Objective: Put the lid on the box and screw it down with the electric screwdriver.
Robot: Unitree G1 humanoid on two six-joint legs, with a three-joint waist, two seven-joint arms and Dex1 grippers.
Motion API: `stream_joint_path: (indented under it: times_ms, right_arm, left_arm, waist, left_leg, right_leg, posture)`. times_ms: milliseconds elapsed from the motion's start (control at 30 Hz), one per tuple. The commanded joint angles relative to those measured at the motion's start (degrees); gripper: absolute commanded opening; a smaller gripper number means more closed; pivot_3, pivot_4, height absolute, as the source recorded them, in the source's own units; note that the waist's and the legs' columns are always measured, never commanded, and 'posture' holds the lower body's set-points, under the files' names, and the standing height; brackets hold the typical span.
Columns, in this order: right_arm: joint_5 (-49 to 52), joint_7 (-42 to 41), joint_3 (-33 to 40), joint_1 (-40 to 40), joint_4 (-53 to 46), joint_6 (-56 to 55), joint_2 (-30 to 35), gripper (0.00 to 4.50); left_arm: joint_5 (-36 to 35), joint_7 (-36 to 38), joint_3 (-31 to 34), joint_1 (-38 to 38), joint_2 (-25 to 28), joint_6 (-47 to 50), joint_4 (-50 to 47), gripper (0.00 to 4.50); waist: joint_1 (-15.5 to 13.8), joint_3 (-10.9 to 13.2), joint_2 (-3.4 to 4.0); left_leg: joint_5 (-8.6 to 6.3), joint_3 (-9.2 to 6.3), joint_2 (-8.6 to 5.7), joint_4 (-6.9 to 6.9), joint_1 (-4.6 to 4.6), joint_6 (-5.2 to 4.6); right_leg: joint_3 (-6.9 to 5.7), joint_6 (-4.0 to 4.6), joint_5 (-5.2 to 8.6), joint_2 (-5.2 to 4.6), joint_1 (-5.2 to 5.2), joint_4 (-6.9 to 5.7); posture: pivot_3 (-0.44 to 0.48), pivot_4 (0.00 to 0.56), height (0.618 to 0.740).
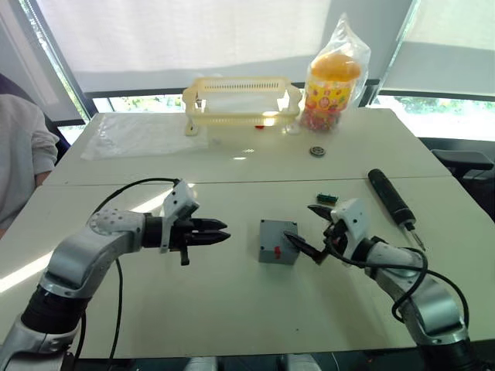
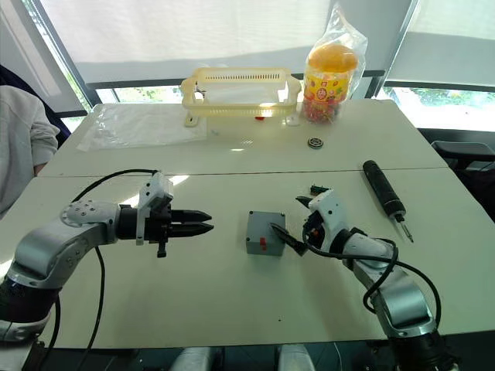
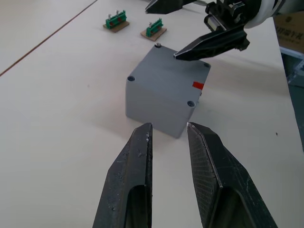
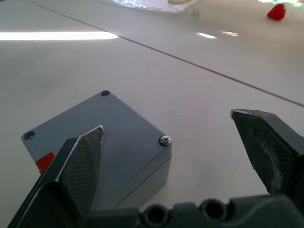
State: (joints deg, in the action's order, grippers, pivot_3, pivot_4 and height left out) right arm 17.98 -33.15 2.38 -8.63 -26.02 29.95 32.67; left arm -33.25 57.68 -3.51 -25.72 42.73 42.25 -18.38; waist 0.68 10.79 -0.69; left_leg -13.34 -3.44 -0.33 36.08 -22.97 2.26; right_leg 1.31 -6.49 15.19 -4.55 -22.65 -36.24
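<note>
Box (image 1: 278, 241) with lid (image 3: 169, 71) on top, mid-table toward the near edge. Flanked by right gripper (image 1: 312, 232), fingers spread, one tip over the lid, and left gripper (image 1: 220, 231), nearly closed, empty, just beside. Screwdriver (image 1: 393, 198) toward the right edge, untouched.

1. One small square grey plastic box (image 1: 278, 241), its flat grey lid (image 3: 167, 77) seated on top.
2. One black pen-shaped electric screwdriver (image 1: 393, 198).
3. Two small green circuit parts (image 3: 116, 21) (image 3: 155, 30).
4. One yellow slotted plastic basket (image 1: 240, 99).
5. One clear jar with an orange cap (image 1: 331, 93), bagged.
6. One small dark round ring (image 1: 316, 151).
7. One clear plastic sheet (image 1: 139, 134).
8. Two black two-fingered grippers (image 1: 218, 231) (image 1: 314, 232).
</note>
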Motion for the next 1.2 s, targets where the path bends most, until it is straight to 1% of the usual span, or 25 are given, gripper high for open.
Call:
stream_joint_path:
  times_ms: [33,100,167,267,333,400,433,500,600,700,767,833,967,1100,1200]
  right_arm:
    - [7.4,0.4,9.4,-3.2,-5.9,7.2,3.0,4.45]
    - [11.7,0.8,15.2,-7.0,-4.5,13.9,6.4,4.45]
    - [13.7,-0.6,19.0,-11.7,0.7,21.1,12.9,4.45]
    - [14.0,-3.7,18.5,-17.5,10.0,28.5,22.7,4.45]
    - [11.6,-8.4,12.4,-22.4,20.8,32.1,30.8,4.45]
    - [10.2,-13.3,5.5,-26.7,29.4,35.7,35.8,4.45]
    - [9.0,-15.1,2.0,-29.1,33.0,35.9,36.7,4.45]
    - [5.6,-18.2,-4.4,-34.5,40.8,35.5,36.7,4.45]
    - [-0.5,-20.5,-11.2,-43.7,55.5,33.0,33.5,4.45]
    - [-7.2,-21.8,-16.4,-52.7,70.2,28.2,29.1,4.45]
    - [-10.4,-22.8,-18.3,-56.7,77.2,25.5,26.9,4.45]
    - [-13.6,-23.5,-19.6,-59.0,82.5,22.7,25.3,4.45]
    - [-19.8,-23.5,-22.0,-61.0,90.4,16.6,22.1,4.45]
    - [-23.2,-24.0,-22.0,-61.8,94.9,13.3,19.8,4.45]
    - [-24.6,-22.6,-20.9,-61.9,97.3,11.2,18.3,4.45]
  left_arm:
    - [-0.8,2.0,0.2,-2.8,-0.6,-1.5,0.5,1.13]
    - [-0.8,2.8,-0.2,-4.6,-1.3,-1.9,1.2,1.13]
    - [-0.4,3.4,-0.6,-6.9,-2.3,-2.5,2.2,1.13]
    - [0.1,3.8,-1.2,-9.1,-4.0,-3.3,3.2,1.13]
    - [0.2,3.4,-1.7,-9.9,-5.9,-4.2,3.5,1.13]
    - [0.4,2.7,-2.2,-9.8,-7.5,-4.8,3.3,1.13]
    - [0.6,2.1,-2.3,-9.4,-8.3,-4.9,3.1,1.13]
    - [0.7,1.1,-2.6,-8.3,-9.4,-5.1,2.4,1.13]
    - [0.5,-0.7,-2.6,-6.3,-10.4,-4.9,0.9,1.13]
    - [0.0,-2.7,-1.4,-3.5,-10.4,-4.3,-1.3,1.13]
    - [-0.3,-3.8,-0.8,-2.4,-10.3,-4.0,-2.3,1.13]
    - [-0.5,-4.9,-0.4,-1.7,-10.2,-3.7,-3.2,1.13]
    - [-1.3,-7.6,0.9,0.4,-10.1,-2.7,-5.7,1.13]
    - [-1.6,-9.4,1.5,2.1,-10.1,-2.1,-7.5,1.13]
    - [-1.8,-10.6,1.7,2.7,-10.1,-2.0,-8.0,1.13]
  waist:
    - [0.0,0.0,-0.01]
    - [0.0,0.0,-0.01]
    - [0.0,0.0,0.03]
    - [-0.1,0.0,0.03]
    - [0.0,0.0,0.05]
    - [0.1,0.0,0.13]
    - [0.1,0.0,0.11]
    - [0.7,0.0,0.13]
    - [1.4,0.1,0.25]
    - [1.9,0.1,0.32]
    - [1.8,0.1,0.31]
    - [1.7,0.1,0.32]
    - [1.4,0.1,0.32]
    - [1.5,0.1,0.32]
    - [1.6,0.1,0.33]
  left_leg:
    - [0.00,-0.02,0.00,0.00,-0.01,0.00]
    - [0.00,-0.02,0.01,0.03,-0.01,0.00]
    - [0.00,-0.01,0.01,0.04,-0.03,0.00]
    - [0.00,0.00,-0.01,0.05,-0.06,0.00]
    - [-0.01,-0.01,0.00,0.02,-0.09,-0.01]
    - [-0.01,0.10,-0.02,0.04,-0.13,-0.03]
    - [-0.01,0.13,-0.02,0.06,-0.14,-0.03]
    - [-0.02,0.15,0.00,0.07,-0.17,-0.04]
    - [-0.02,0.21,0.01,0.06,-0.21,-0.04]
    - [-0.01,0.23,-0.01,0.06,-0.34,-0.03]
    - [-0.01,0.21,-0.01,0.03,-0.45,-0.03]
    - [-0.01,0.20,-0.01,0.01,-0.46,-0.02]
    - [0.00,0.18,-0.06,0.04,-0.47,0.00]
    - [0.02,0.19,-0.08,0.07,-0.47,0.02]
    - [0.02,0.18,-0.08,0.07,-0.46,0.02]
  right_leg:
    - [-0.01,0.00,0.00,0.01,0.00,0.00]
    - [-0.01,0.00,0.00,0.01,0.01,-0.01]
    - [-0.01,0.02,-0.01,0.00,0.01,-0.01]
    - [-0.03,0.03,0.00,-0.01,-0.01,0.02]
    - [-0.05,0.03,0.00,-0.01,-0.03,0.04]
    - [0.02,0.03,0.00,-0.05,-0.08,0.05]
    - [0.04,0.08,0.03,-0.06,-0.11,0.05]
    - [0.06,0.03,-0.01,-0.04,-0.17,0.05]
    - [0.09,-0.02,-0.04,-0.02,-0.31,-0.02]
    - [0.11,-0.04,-0.05,-0.03,-0.46,-0.05]
    - [0.11,-0.06,-0.05,-0.03,-0.64,-0.12]
    - [0.10,-0.06,-0.06,-0.02,-0.68,-0.18]
    - [0.10,-0.08,-0.07,-0.04,-0.66,-0.19]
    - [0.13,-0.12,-0.09,-0.05,-0.65,-0.20]
    - [0.13,-0.12,-0.10,-0.05,-0.64,-0.22]
  posture:
    - [0.000,0.150,0.740]
    - [0.000,0.150,0.740]
    - [0.000,0.150,0.740]
    - [0.000,0.150,0.740]
    - [0.000,0.150,0.740]
    - [0.000,0.150,0.740]
    - [0.000,0.150,0.740]
    - [0.000,0.150,0.740]
    - [0.000,0.150,0.740]
    - [0.000,0.150,0.740]
    - [0.000,0.150,0.740]
    - [0.000,0.150,0.740]
    - [0.000,0.150,0.740]
    - [0.000,0.150,0.740]
    - [0.000,0.150,0.740]
